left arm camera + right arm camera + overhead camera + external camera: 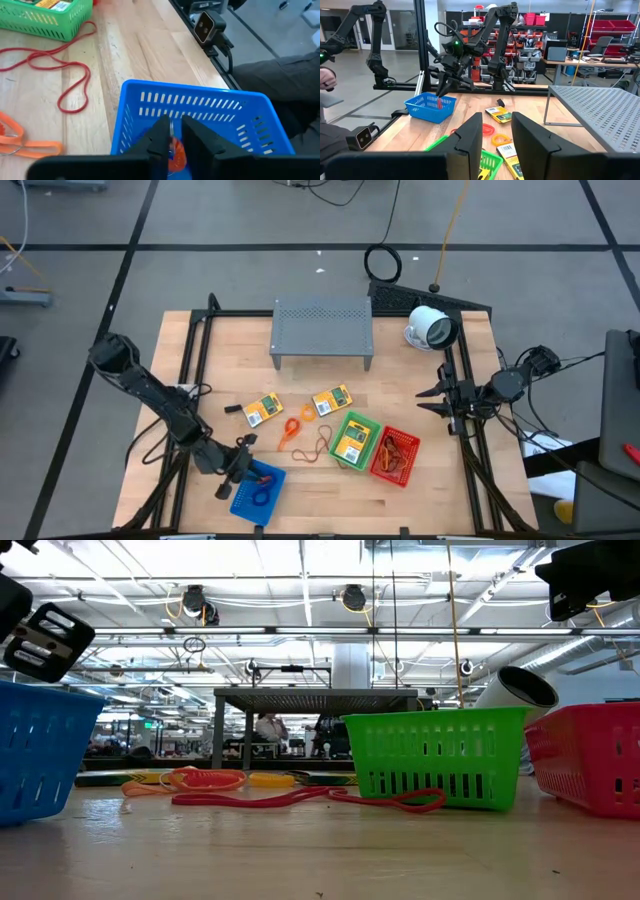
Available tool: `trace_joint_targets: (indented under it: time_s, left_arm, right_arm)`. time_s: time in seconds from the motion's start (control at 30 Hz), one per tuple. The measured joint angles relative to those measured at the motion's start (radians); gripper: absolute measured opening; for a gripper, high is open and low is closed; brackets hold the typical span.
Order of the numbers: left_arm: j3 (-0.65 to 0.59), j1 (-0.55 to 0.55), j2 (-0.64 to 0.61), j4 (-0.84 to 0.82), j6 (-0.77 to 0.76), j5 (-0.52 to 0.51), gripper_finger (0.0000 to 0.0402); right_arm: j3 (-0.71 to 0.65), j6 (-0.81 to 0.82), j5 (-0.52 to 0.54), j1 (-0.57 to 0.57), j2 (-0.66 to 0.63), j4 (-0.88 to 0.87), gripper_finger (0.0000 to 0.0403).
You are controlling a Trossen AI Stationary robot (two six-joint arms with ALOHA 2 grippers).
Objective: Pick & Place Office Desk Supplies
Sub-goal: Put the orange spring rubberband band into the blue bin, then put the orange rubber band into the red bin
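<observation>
My left gripper [175, 134] hangs over the blue basket [262, 492] at the table's near left, fingers slanting down into it and a narrow gap apart. A small orange piece [176, 152] shows in that gap, above the basket floor. Two yellow packets [263, 411] [332, 400], orange rubber bands [294, 427] and a red rubber band [312, 450] lie flat on the wood mid-table. A third packet lies in the green basket [352, 440]. My right gripper [496, 135] waits raised at the table's right edge, open, nothing between its fingers. My left gripper comes at the blue basket slanting down from the table's left. The orange piece [440, 103] sits at its fingertips, over the basket's inside. Whether the fingers touch it I cannot tell; the fingers themselves hide the place.
A red basket [395, 456] with rubber bands stands right of the green one. The grey perforated shelf [322, 330] stands at the far middle, a white round camera-like device [432, 328] at the far right. A small camera [205, 27] sits on the near table edge beside the blue basket.
</observation>
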Motion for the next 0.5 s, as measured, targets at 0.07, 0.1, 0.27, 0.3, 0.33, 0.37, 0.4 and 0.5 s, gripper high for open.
trace_joint_targets:
  time_s: [0.07,0.1,0.27,0.3,0.33,0.37,0.4,0.5]
  left_arm:
    - [0.0,0.0,0.0,0.0,-0.017,-0.006,0.0075]
    - [0.0,0.0,0.0,0.0,-0.021,-0.006,0.0083]
    - [0.0,0.0,0.0,0.001,-0.026,-0.02,0.0132]
    - [0.0,0.0,0.0,0.001,-0.026,-0.032,0.0142]
    - [0.0,0.0,-0.001,0.003,-0.026,-0.042,0.0152]
    - [0.0,0.0,-0.002,0.006,-0.025,-0.05,0.0162]
    - [0.004,0.0,-0.002,0.007,-0.021,-0.052,0.0171]
    - [0.038,0.013,-0.003,-0.011,-0.006,-0.058,0.0198]
  right_arm:
    - [0.0,0.0,0.0,0.0,0.0,0.0,0.0096]
    - [0.0,0.0,0.0,0.0,0.0,0.0,0.0096]
    - [0.0,0.0,0.0,0.0,0.0,0.0,0.0094]
    - [0.0,0.0,0.0,0.0,0.0,0.0,0.0094]
    - [0.0,0.0,0.0,0.0,0.0,0.0,0.0094]
    - [0.0,0.0,0.0,0.0,0.0,0.0,0.0095]
    - [0.0,0.0,0.0,0.0,0.0,0.0,0.0095]
    - [0.0,0.0,0.0,0.0,0.0,0.0,0.0095]
